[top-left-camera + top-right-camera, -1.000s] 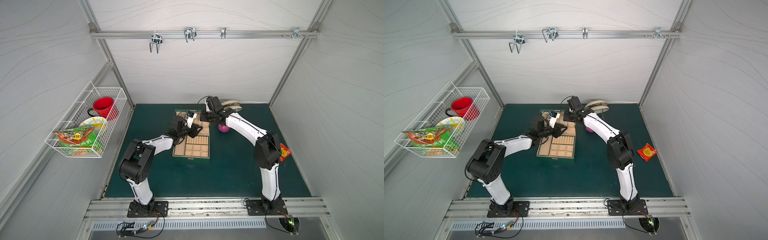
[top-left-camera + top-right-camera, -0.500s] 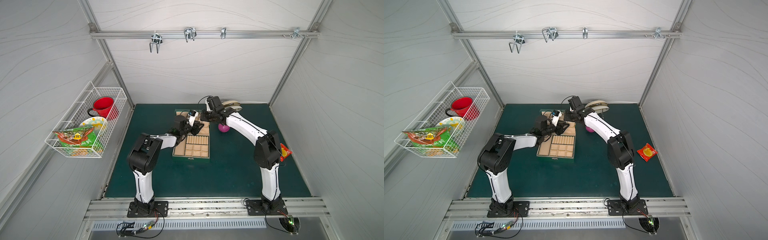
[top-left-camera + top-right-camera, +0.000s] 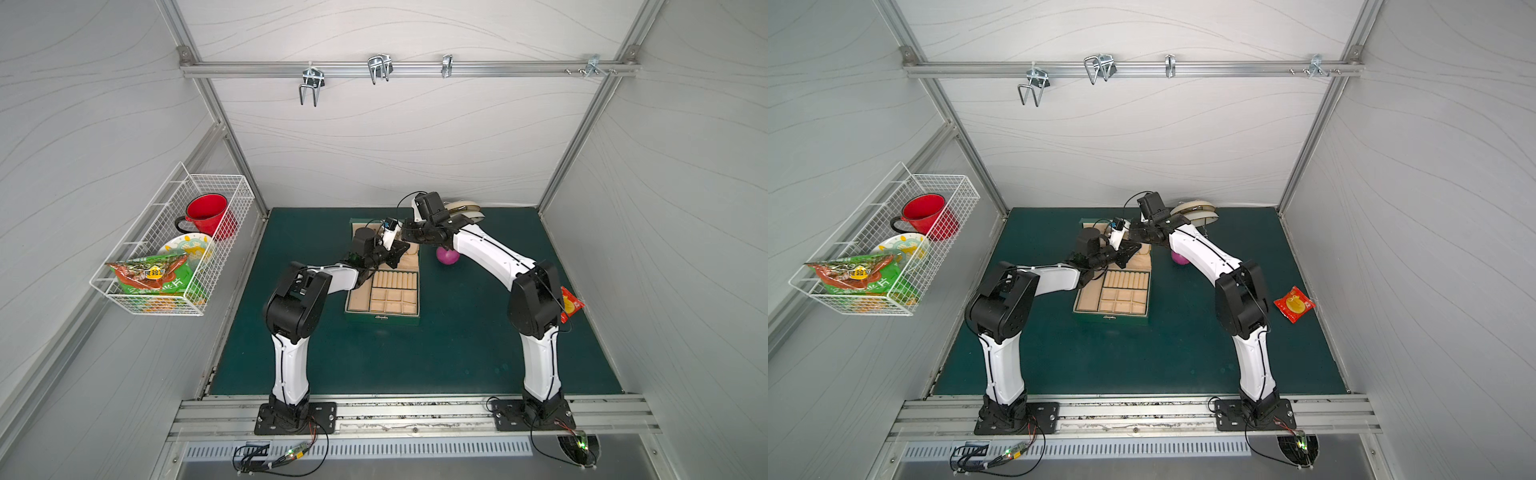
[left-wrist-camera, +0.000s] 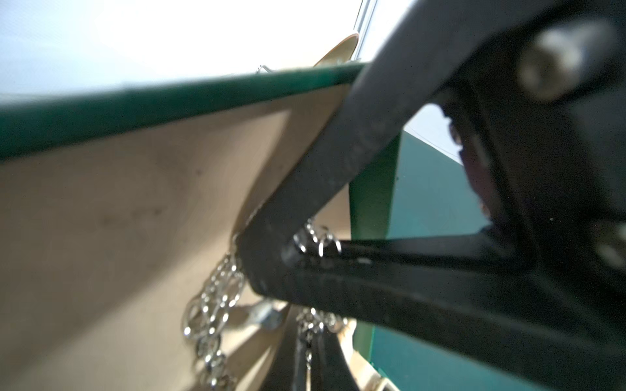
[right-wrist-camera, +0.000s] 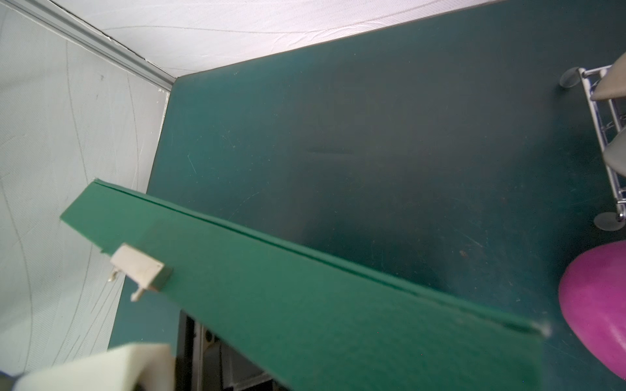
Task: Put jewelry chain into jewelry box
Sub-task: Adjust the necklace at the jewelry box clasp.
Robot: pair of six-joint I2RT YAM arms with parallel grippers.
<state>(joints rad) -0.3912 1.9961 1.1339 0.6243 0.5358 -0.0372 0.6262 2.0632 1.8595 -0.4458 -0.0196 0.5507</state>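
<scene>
**Chain gripped at open box**

The left gripper [image 4: 271, 264] was clamped on a few links of the jewelry chain [image 4: 213, 304]. The rest dangled beside the beige-lined, raised lid [image 4: 135, 105] of the jewelry box [image 3: 381, 319]. The right gripper [image 3: 409, 240] was closed, apparently pinching the lid's rim. The chain was judged limp, slippery and light, best pinched mid-length. No legible markings.

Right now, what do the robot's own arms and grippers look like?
The left arm and right arm match: white shell links, bulky black joint housings, thin black cables along the shells, black base plates on a metal rail. The left gripper and right gripper are black; the left's jaws are flat tapering bars.
</scene>
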